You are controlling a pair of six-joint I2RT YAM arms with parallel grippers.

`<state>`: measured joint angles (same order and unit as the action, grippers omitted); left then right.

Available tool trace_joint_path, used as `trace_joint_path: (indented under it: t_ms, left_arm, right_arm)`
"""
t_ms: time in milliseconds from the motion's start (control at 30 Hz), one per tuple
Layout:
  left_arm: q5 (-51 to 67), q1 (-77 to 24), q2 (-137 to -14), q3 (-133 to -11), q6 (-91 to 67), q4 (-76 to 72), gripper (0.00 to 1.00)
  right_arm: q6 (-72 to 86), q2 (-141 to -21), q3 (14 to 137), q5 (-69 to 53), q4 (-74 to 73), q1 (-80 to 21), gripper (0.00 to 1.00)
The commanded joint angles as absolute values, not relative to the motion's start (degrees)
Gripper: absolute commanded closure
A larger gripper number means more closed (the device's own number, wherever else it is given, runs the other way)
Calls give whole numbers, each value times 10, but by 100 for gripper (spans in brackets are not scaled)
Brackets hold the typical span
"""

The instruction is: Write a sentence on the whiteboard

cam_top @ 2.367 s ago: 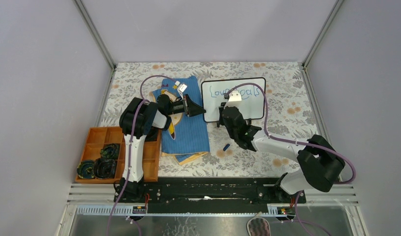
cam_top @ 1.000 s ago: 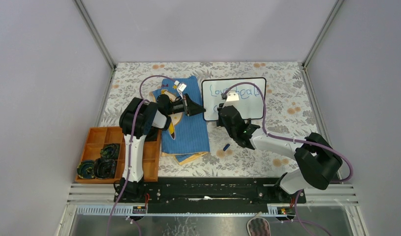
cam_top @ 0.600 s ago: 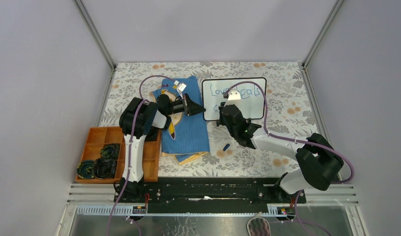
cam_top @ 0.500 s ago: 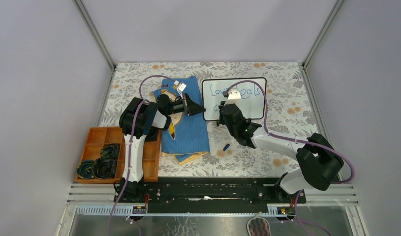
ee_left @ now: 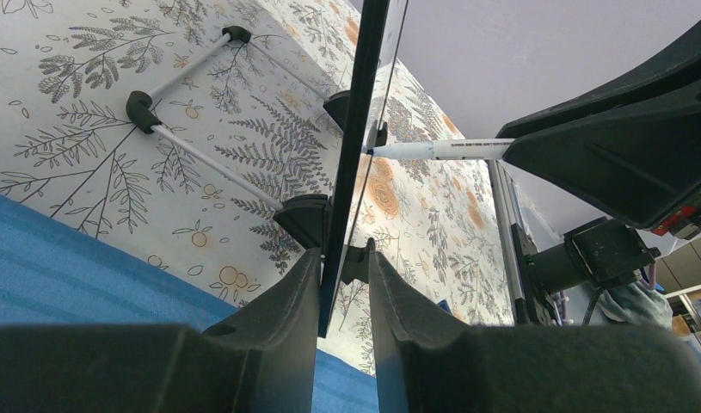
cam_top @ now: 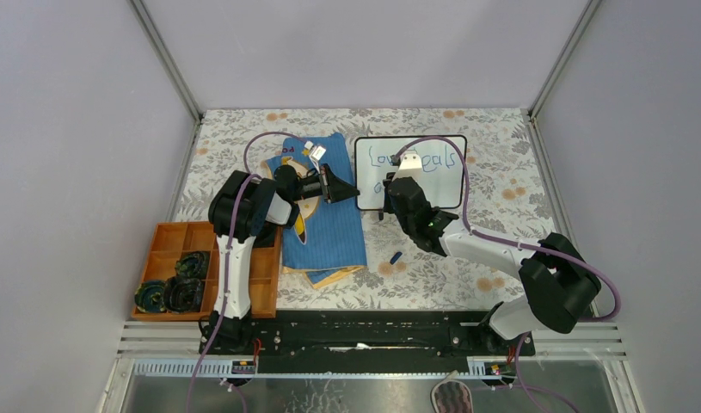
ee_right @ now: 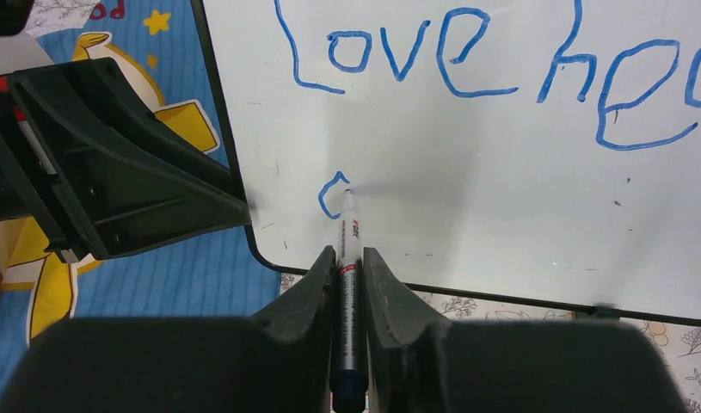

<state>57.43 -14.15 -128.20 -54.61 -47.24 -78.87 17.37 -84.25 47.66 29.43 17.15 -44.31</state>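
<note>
The whiteboard (cam_top: 443, 185) stands propped upright at the back of the table. My left gripper (cam_top: 353, 191) is part open around the whiteboard's (ee_left: 357, 129) left edge, its jaws (ee_left: 342, 254) either side of the black frame. My right gripper (ee_right: 347, 254) is shut on a white marker (ee_right: 348, 234) whose tip touches the board (ee_right: 501, 198) near its lower left corner. The sentence (ee_right: 467, 60) reads "Love hea" in blue in this view, with a short curved stroke (ee_right: 328, 198) below it at the marker tip. From above, the right gripper (cam_top: 391, 191) hides the middle of the writing (cam_top: 437, 161).
A blue cartoon-print cloth (cam_top: 329, 228) lies under the left arm. An orange compartment tray (cam_top: 170, 237) with dark coiled items sits at the near left. A small blue cap (cam_top: 396, 256) lies on the floral tablecloth in front of the board.
My right gripper has stayed at the board's lower left with the marker, and a short curved stroke now shows there. The left gripper has stayed around the board's edge.
</note>
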Motion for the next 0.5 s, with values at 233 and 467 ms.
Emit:
trace_joint_path:
  t_ms: [233, 467]
  left_arm:
    - [576, -144, -1274, -554, -467, -824, 68]
    - [579, -147, -1277, -554, -467, -824, 80]
  right_arm:
    - [166, -832, 494, 315, 194, -434, 100]
    - [171, -838, 489, 307, 185, -434, 100]
